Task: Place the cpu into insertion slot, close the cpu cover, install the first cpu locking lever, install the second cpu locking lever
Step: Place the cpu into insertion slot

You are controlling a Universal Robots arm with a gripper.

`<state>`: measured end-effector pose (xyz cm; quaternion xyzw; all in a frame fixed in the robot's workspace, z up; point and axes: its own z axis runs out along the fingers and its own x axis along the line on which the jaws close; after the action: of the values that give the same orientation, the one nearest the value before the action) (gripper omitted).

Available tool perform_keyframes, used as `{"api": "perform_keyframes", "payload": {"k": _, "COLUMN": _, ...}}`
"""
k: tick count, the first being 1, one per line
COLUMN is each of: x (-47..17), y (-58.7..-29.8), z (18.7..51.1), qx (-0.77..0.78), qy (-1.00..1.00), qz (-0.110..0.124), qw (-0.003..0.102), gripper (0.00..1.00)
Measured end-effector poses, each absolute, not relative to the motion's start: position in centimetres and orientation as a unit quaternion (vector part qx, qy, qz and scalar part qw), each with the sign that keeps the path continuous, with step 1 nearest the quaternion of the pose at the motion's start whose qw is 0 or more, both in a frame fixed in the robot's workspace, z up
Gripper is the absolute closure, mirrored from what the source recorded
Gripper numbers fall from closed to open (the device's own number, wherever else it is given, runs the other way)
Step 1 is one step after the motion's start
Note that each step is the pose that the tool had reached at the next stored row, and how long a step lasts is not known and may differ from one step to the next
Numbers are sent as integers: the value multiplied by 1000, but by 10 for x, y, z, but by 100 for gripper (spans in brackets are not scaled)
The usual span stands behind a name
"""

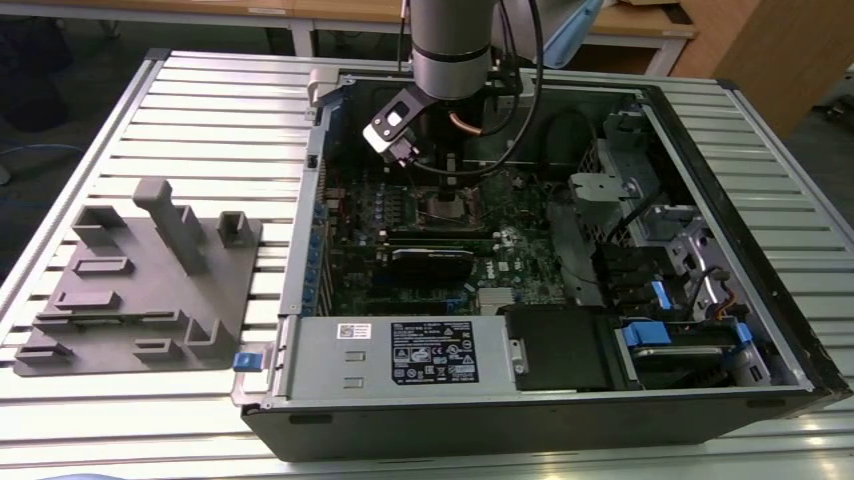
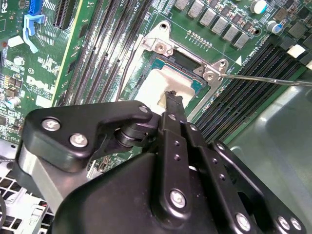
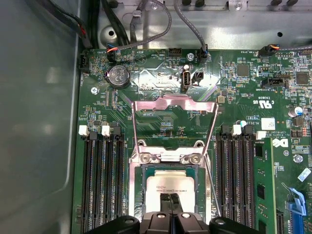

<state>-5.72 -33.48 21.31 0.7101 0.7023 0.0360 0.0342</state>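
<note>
The cpu [image 3: 170, 184], a square chip with a silver-grey top, lies flat in the insertion slot [image 3: 141, 187] on the green board. It shows pale in the second wrist view [image 2: 161, 83]. My gripper [image 3: 170, 201] is shut, its two black fingertips [image 2: 173, 100] pressed together and resting on the chip's top. The cpu cover [image 3: 174, 103], a thin silvery frame, stands raised open from its hinge behind the slot. A thin locking lever [image 2: 265, 79] juts out unlatched beside the slot. In the exterior view the gripper [image 1: 447, 172] hangs over the slot [image 1: 447, 207] inside the case.
Black memory slots [image 3: 102, 180] flank the socket on both sides. The open computer case [image 1: 307, 230] has a power supply [image 1: 400, 350] at the front and drive bays [image 1: 667, 260] on the exterior view's right. A grey fixture [image 1: 147, 290] lies on the slatted table.
</note>
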Motion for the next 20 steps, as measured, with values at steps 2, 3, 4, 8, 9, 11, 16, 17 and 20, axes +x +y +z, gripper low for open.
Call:
{"api": "perform_keyframes", "payload": {"k": 2, "x": -57, "y": -335, "z": 213, "qx": 710, "qy": 702, "qz": 36, "qw": 34, "gripper": 89}}
{"api": "perform_keyframes", "payload": {"k": 3, "x": -57, "y": -335, "z": 213, "qx": 710, "qy": 702, "qz": 35, "qw": 33, "gripper": 89}}
{"api": "perform_keyframes", "payload": {"k": 4, "x": -57, "y": -335, "z": 213, "qx": 710, "qy": 703, "qz": 29, "qw": 28, "gripper": 89}}
{"api": "perform_keyframes", "payload": {"k": 8, "x": -56, "y": -335, "z": 213, "qx": 711, "qy": 703, "qz": 23, "qw": 22, "gripper": 89}}
{"api": "perform_keyframes", "payload": {"k": 9, "x": -56, "y": -335, "z": 213, "qx": 711, "qy": 703, "qz": 23, "qw": 21, "gripper": 89}}
{"api": "perform_keyframes", "payload": {"k": 11, "x": -56, "y": -335, "z": 213, "qx": 711, "qy": 703, "qz": 23, "qw": 21, "gripper": 89}}
{"api": "perform_keyframes", "payload": {"k": 16, "x": -53, "y": -335, "z": 213, "qx": 711, "qy": 703, "qz": 23, "qw": 21, "gripper": 89}}
{"api": "perform_keyframes", "payload": {"k": 17, "x": -53, "y": -335, "z": 213, "qx": 711, "qy": 703, "qz": 23, "qw": 21, "gripper": 89}}
{"api": "perform_keyframes", "payload": {"k": 20, "x": -53, "y": -335, "z": 213, "qx": 711, "qy": 703, "qz": 23, "qw": 21, "gripper": 89}}
